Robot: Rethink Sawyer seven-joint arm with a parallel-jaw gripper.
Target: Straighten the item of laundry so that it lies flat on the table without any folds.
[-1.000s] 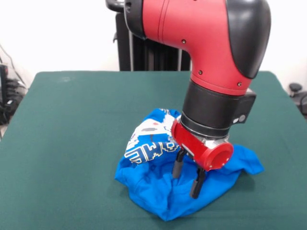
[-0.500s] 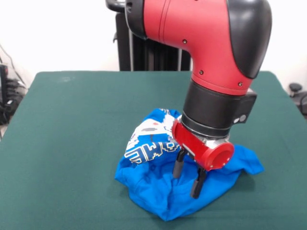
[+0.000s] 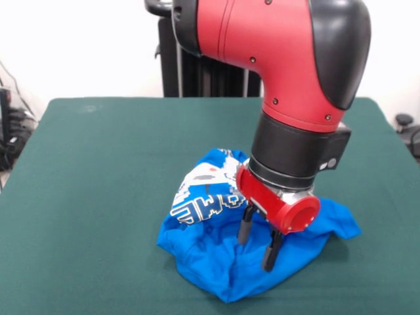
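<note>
The claw (image 3: 257, 246), open and holding nothing, hovers on the crumpled shirt (image 3: 216, 259) at lower centre; next it must pinch an edge.

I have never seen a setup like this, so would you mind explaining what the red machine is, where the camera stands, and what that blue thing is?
The red and black machine is a robot arm. The camera faces it from across the large dark green cloth-topped table. At the arm's end is a claw with two black fingers, spread apart and gripping nothing, poised over a crumpled bright blue T-shirt with a white print. The shirt lies bunched in folds on the table, not flat.
</note>
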